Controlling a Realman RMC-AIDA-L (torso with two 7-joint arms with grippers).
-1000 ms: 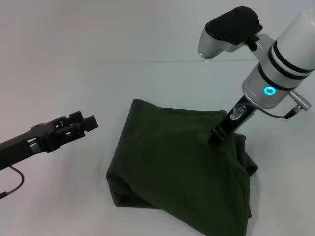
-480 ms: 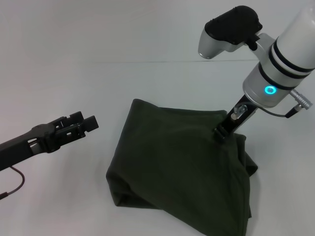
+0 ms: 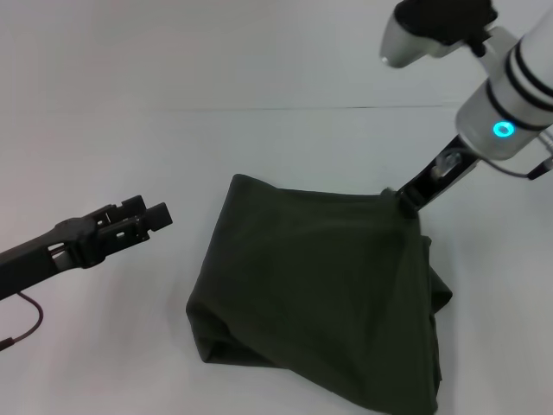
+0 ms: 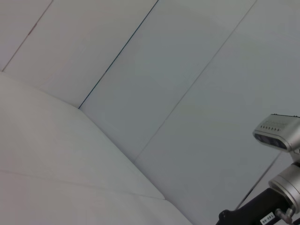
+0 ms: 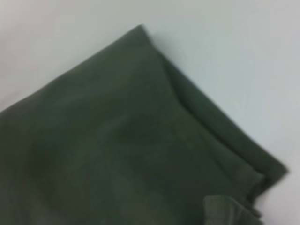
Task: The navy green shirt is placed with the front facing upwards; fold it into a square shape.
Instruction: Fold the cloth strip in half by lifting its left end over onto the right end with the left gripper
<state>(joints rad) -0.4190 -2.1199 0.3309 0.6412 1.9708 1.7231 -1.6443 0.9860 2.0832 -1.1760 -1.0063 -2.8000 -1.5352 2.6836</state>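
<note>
Head view: right gripper (image 3: 404, 199) pinches the far right corner of the navy green shirt (image 3: 311, 294), lifting it off the white table (image 3: 130, 130).
Folded, the shirt hangs down and leftward from that grip, its long axis diagonal; left gripper (image 3: 155, 216) hovers well apart, fingers open, holding nothing.

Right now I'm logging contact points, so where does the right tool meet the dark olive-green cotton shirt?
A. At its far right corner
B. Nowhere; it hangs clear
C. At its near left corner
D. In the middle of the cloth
A: in the head view the right tool sits at the far right corner of the dark olive-green cotton shirt, where the cloth peaks.
</note>
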